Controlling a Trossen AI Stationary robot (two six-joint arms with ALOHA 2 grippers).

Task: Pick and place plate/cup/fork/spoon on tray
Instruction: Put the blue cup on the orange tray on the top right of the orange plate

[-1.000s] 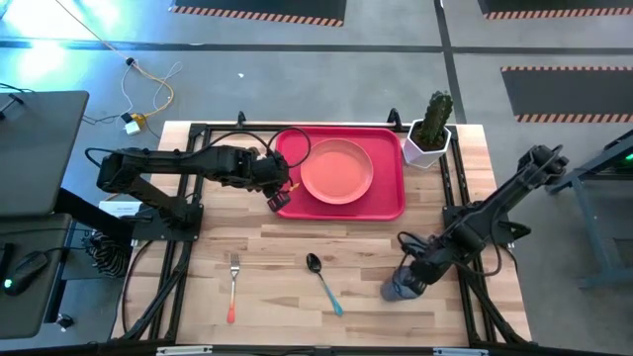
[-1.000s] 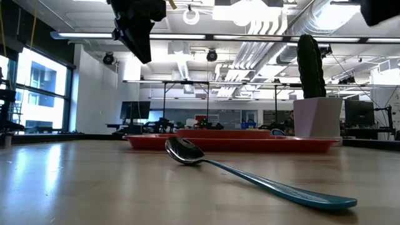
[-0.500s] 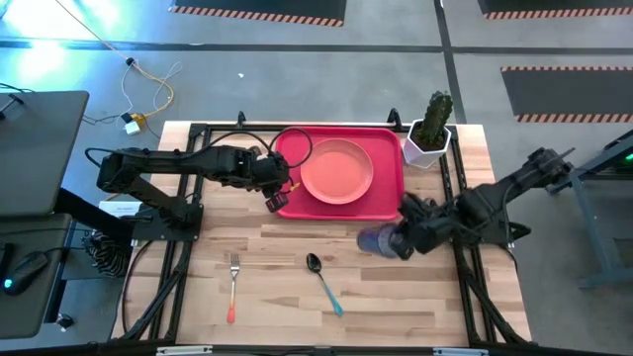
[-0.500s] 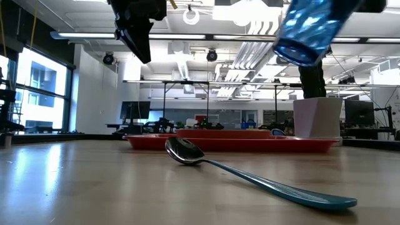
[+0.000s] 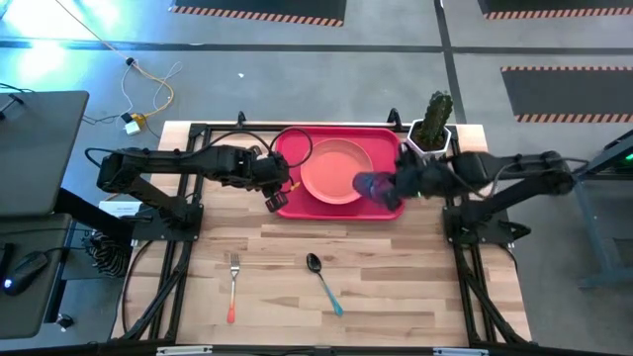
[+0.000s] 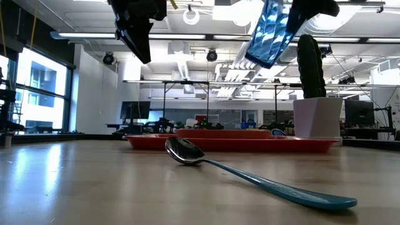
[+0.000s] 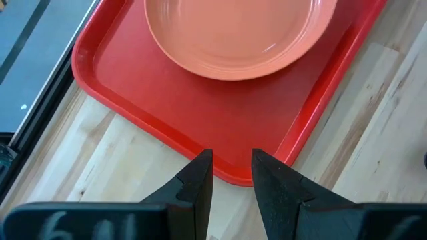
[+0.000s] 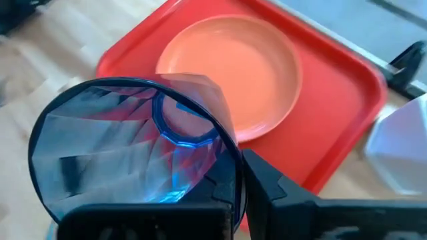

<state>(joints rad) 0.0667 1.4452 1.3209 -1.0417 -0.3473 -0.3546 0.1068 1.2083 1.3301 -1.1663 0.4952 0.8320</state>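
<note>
Right claw [image 5: 388,186], clamped on the tilted blue cup [image 5: 371,186] over the red tray's [image 5: 341,210] near right part beside the pink plate [image 5: 334,168], should level it, then lower onto bare tray; left claw [image 5: 278,197] hangs part-open.

the tray [image 5: 390,210] is plain red and the plate [image 5: 334,166] on it is salmon pink, both without pattern. the cup [image 5: 373,186] is translucent blue-purple with faceted streaks; the fork [image 5: 232,286] has silver tines and an orange-red handle, and the spoon [image 5: 323,283] has a dark bowl and a light blue handle. the table [image 5: 396,297] is pale wood in planked strips, and at its far right corner a green cactus [image 5: 436,117] stands in a white pot [image 5: 425,150].
</note>
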